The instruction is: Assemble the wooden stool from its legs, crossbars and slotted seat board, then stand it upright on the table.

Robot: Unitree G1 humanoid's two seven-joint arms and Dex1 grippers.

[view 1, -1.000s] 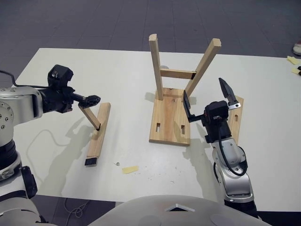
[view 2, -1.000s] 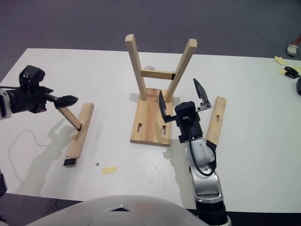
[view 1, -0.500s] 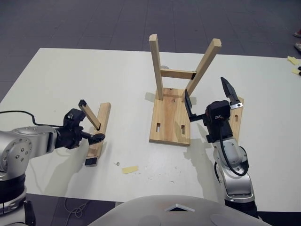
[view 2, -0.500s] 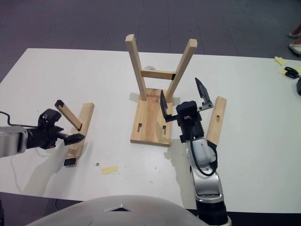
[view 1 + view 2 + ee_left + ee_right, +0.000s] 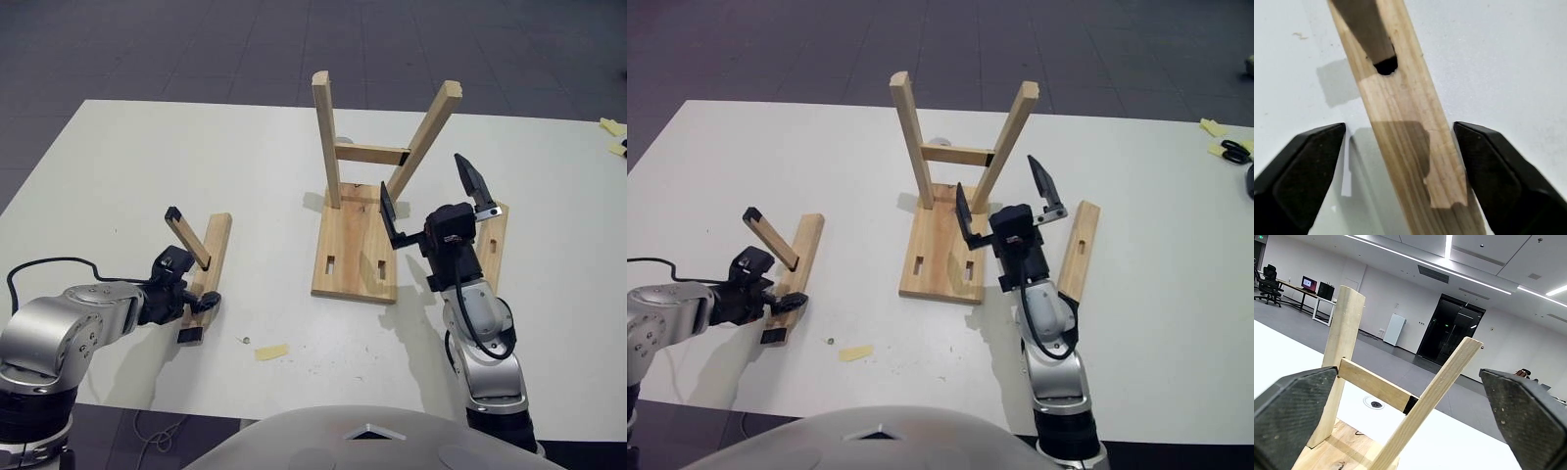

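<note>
Close to the near-left corner of the white tabletop (image 5: 127, 157) lies a flat pale wooden leg (image 5: 217, 245) with a short wooden crossbar (image 5: 186, 235) stuck in it, poking up at a slant. The left hand (image 5: 201, 302) is low at the near end of this leg. Its two black fingers (image 5: 1308, 161) are apart, one on each side of the wood, and not squeezing it.

A little farther back, right of the middle, the right hand (image 5: 423, 176) is up in the air. It is wide open and holds nothing. It sits between the slotted wooden seat board (image 5: 348, 250) and another loose wooden leg (image 5: 495, 240) lying flat nearer the right edge.

The seat board lies flat in the middle of the tabletop. At its far end two tall wooden legs (image 5: 326, 137) stand up, joined by a wooden bar (image 5: 367, 153).
</note>
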